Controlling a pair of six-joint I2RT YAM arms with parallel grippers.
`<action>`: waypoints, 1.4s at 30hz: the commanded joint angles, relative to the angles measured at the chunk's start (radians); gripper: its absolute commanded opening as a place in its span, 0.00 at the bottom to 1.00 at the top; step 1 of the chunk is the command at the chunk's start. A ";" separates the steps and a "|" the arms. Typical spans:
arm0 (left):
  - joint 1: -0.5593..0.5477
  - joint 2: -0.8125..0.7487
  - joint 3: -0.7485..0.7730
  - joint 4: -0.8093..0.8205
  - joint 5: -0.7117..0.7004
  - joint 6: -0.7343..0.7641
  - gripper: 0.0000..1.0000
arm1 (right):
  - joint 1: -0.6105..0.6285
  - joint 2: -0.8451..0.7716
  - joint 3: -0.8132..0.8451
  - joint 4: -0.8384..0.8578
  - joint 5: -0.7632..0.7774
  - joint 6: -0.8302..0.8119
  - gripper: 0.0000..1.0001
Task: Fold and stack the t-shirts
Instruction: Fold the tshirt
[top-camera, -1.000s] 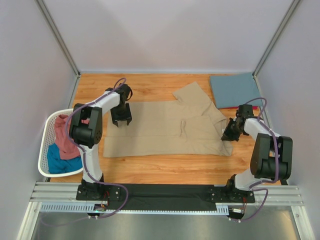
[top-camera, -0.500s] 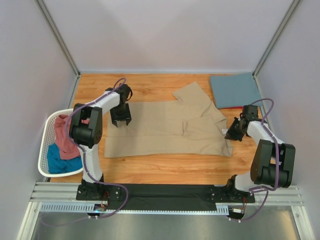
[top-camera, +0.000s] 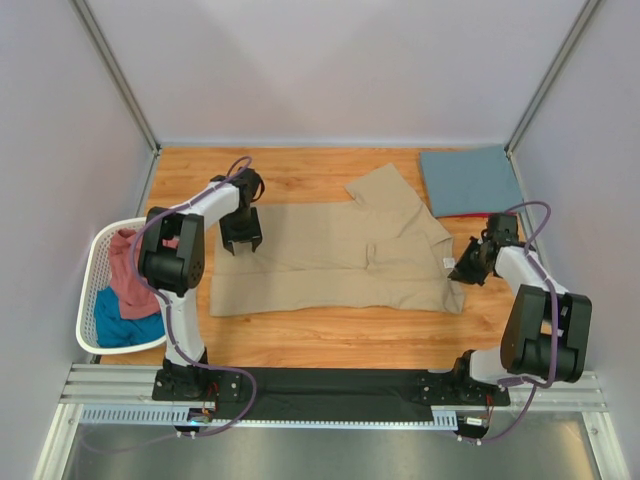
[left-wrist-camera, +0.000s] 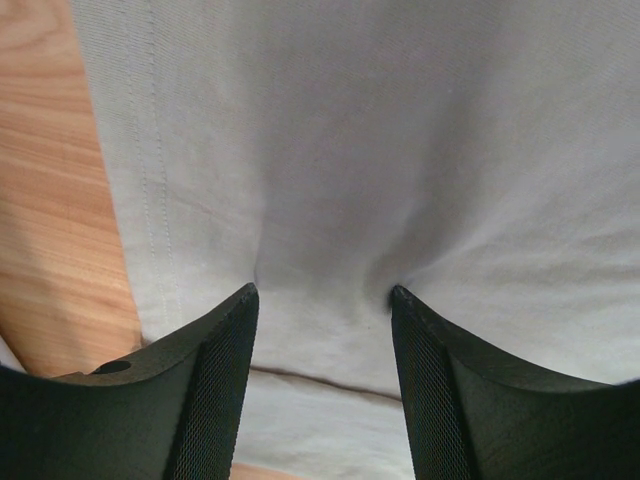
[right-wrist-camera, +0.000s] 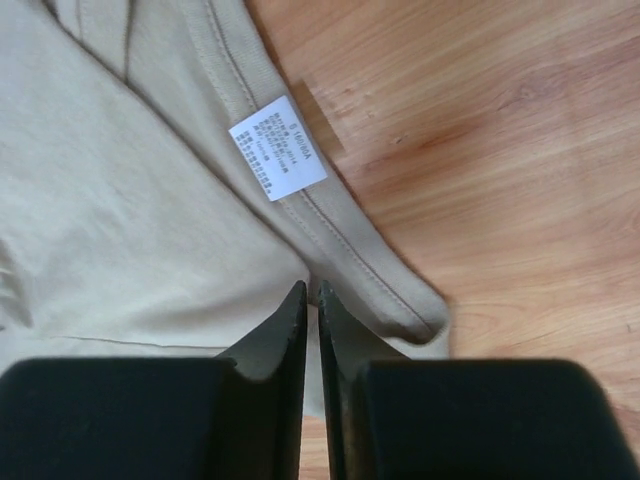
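Observation:
The tan t-shirt (top-camera: 330, 260) lies spread across the middle of the table, hem to the left and neck to the right. My left gripper (top-camera: 242, 243) is open, and its fingertips press down on the cloth near the hem (left-wrist-camera: 322, 295). My right gripper (top-camera: 462, 272) is shut on the tan cloth just below the collar (right-wrist-camera: 312, 290). The white neck label (right-wrist-camera: 277, 148) lies just beyond the right fingertips. A folded slate blue t-shirt (top-camera: 470, 180) lies at the back right, with a red edge (top-camera: 478, 215) showing under it.
A white slatted laundry basket (top-camera: 92, 262) stands at the left table edge and holds a dusty pink shirt (top-camera: 130, 272) and a teal shirt (top-camera: 122, 330). Bare wood (top-camera: 330, 335) shows in front of the tan shirt. Grey walls close in the sides and back.
My right gripper has barely moved, and the collar end lies where it was. The wrinkle in the shirt's middle is flatter. The left arm has not moved.

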 joint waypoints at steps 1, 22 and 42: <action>0.004 -0.082 0.034 -0.010 0.065 0.029 0.64 | 0.017 -0.071 0.045 0.030 -0.063 0.027 0.14; 0.075 -0.085 0.296 0.010 0.125 0.209 0.64 | 0.210 0.711 1.116 0.042 -0.226 -0.037 0.59; 0.161 -0.059 0.312 0.045 0.116 0.195 0.63 | 0.299 1.292 1.665 0.200 -0.160 0.152 0.56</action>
